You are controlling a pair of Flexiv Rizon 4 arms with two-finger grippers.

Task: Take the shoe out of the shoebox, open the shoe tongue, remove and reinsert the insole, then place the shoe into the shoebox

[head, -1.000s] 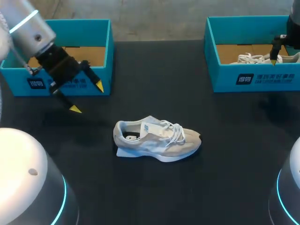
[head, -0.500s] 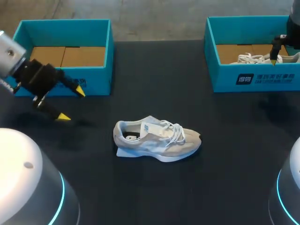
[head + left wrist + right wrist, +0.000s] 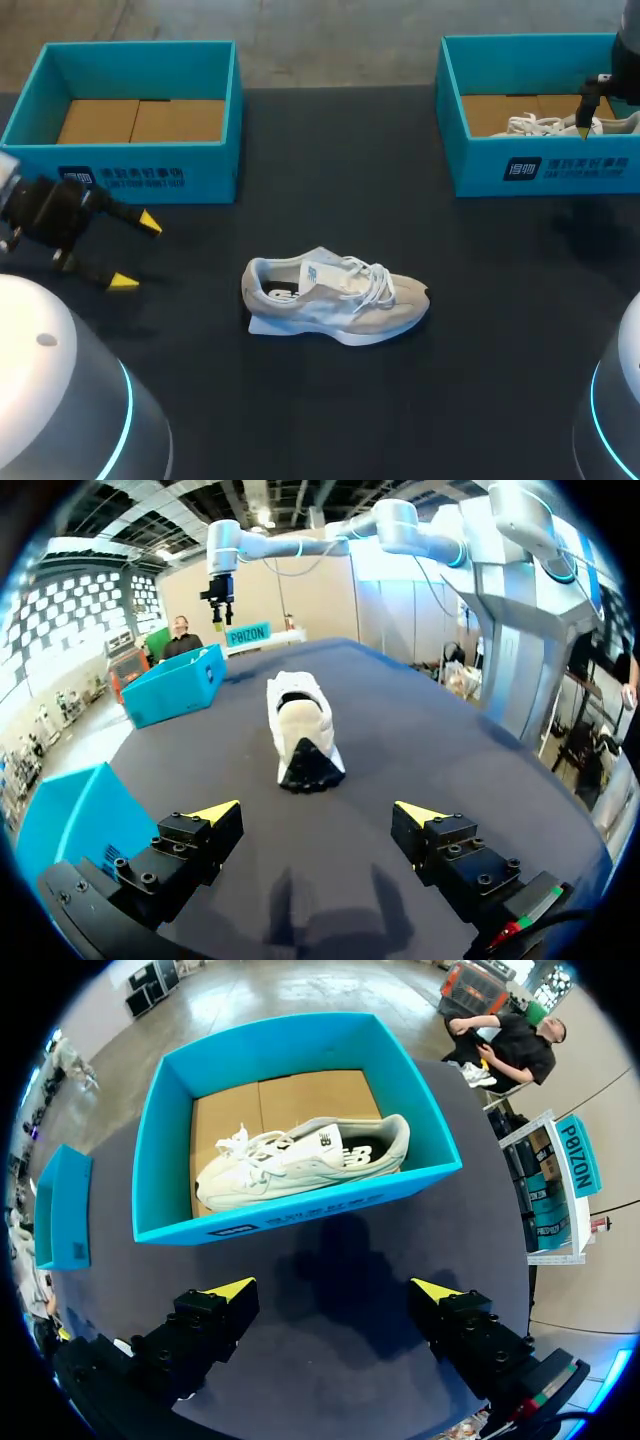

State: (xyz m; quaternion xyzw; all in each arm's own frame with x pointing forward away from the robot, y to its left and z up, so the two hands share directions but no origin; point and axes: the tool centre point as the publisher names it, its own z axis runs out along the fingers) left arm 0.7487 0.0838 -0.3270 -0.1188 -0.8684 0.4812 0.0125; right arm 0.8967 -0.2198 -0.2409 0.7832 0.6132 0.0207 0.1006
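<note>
A grey-and-white shoe [image 3: 335, 297] lies on its sole in the middle of the black table, toe to the right, tongue raised. My left gripper [image 3: 137, 252] hovers open and empty at the table's left side, well apart from it. From the left wrist, the shoe [image 3: 300, 725] stands heel-on ahead of that open gripper [image 3: 318, 812]. My right gripper [image 3: 588, 118] hangs open above the right shoebox [image 3: 540, 170], which holds a second white shoe [image 3: 300, 1160]. In the right wrist view, the open gripper [image 3: 335, 1289] shows nothing between its fingers.
An empty teal shoebox [image 3: 130, 175] with a cardboard floor stands at the back left, just behind my left gripper. The right shoebox [image 3: 300, 1210] stands at the back right. Bare black tabletop surrounds the shoe.
My left arm has swung left and toward the table's front, away from the left shoebox, still open. The right arm and both shoes have not moved.
</note>
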